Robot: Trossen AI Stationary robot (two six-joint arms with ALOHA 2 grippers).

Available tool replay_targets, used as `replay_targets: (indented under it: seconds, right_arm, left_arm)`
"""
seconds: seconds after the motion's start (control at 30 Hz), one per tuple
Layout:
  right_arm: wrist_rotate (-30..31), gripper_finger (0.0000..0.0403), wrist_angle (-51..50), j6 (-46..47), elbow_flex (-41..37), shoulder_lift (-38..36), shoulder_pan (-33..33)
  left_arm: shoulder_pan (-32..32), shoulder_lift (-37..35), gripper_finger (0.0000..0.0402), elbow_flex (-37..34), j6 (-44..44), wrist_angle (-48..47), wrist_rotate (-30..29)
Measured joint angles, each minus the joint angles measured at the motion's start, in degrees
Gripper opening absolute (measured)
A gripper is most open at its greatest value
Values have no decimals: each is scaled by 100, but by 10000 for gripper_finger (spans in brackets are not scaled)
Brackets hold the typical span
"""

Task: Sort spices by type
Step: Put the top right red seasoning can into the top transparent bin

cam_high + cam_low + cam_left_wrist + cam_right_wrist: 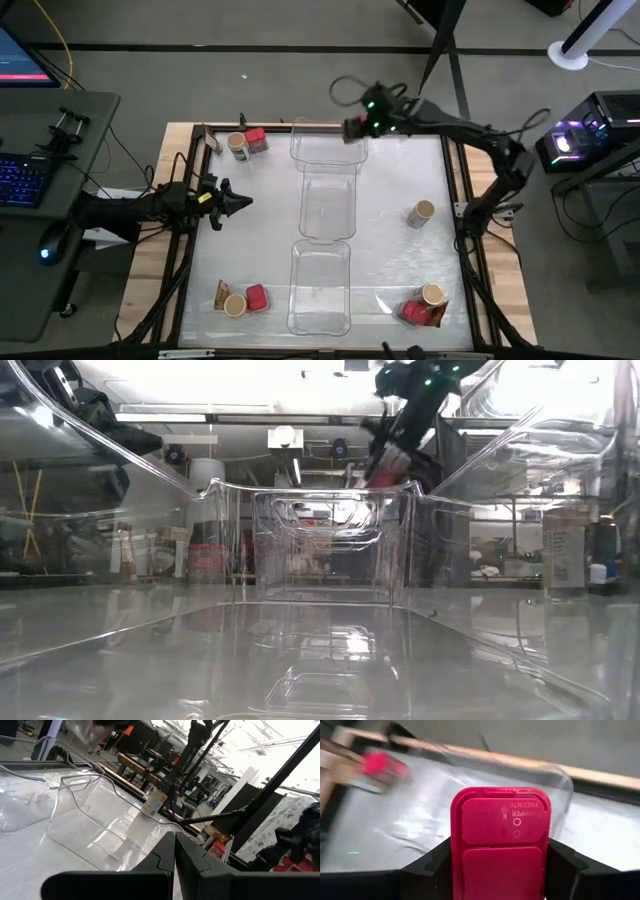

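The right arm reached from the table's right side, bent at the elbow, across to the far edge, and its right gripper (pixel 356 129) hung above the far clear plastic tray (pixel 327 150). Between its two dark fingers (pixel 431 861) it gripped a red boxy spice container (pixel 500 840), lid end pointing forward; in the low view the same container (pixel 385 470) showed red above the tray's far wall, held clear of the tray floor.

The left arm was held well above the table's left side, stretched toward the middle, and its left gripper (pixel 232 203) had its fingers pressed together on nothing, the tip pointing at the middle clear plastic tray (pixel 328 205). A third clear tray (pixel 320 285) sat nearest the front edge.

The other spices lay in groups on the pale table top (pixel 390 240). At the far left corner a round jar with a tan top (pixel 237 146) stood just beside a second red boxy container (pixel 256 141). At the near left, a flat brown-orange packet (pixel 221 295), a tan-topped jar (pixel 236 306) and a red container (pixel 256 298) sat close together. A lone tan-topped jar (pixel 421 213) stood on the right side, well apart from the rest. At the near right corner another jar (pixel 431 295) stood by a red container (pixel 414 312) and a packet (pixel 438 314).
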Motion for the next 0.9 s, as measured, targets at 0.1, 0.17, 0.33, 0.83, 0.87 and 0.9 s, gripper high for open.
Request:
replay_targets:
  seconds: [0.1, 0.17, 0.33, 0.83, 0.87, 0.9]
  right_arm:
    - [393, 205, -44, 493, 0, 247, 104]
    - [576, 205, -43, 706, 0, 384, 149]
    - [770, 205, -39, 1081, 0, 679, 185]
    - [1458, 205, -2194, 732, 2245, 2183, 347]
    - [1453, 205, -2298, 732, 2421, 2331, 343]
    - [1451, 205, -2316, 714, 2573, 2449, 344]
  left_arm:
    - [1, 0, 1, 0, 0, -1, 0]
    - [1, -1, 1, -2, 0, 0, 0]
    - [0, 0, 1, 0, 0, -1, 0]
    - [2, 0, 1, 0, -2, 0, 0]
    - [0, -1, 1, -2, 0, -2, -1]
    - [1, -2, 1, -1, 0, -1, -2]
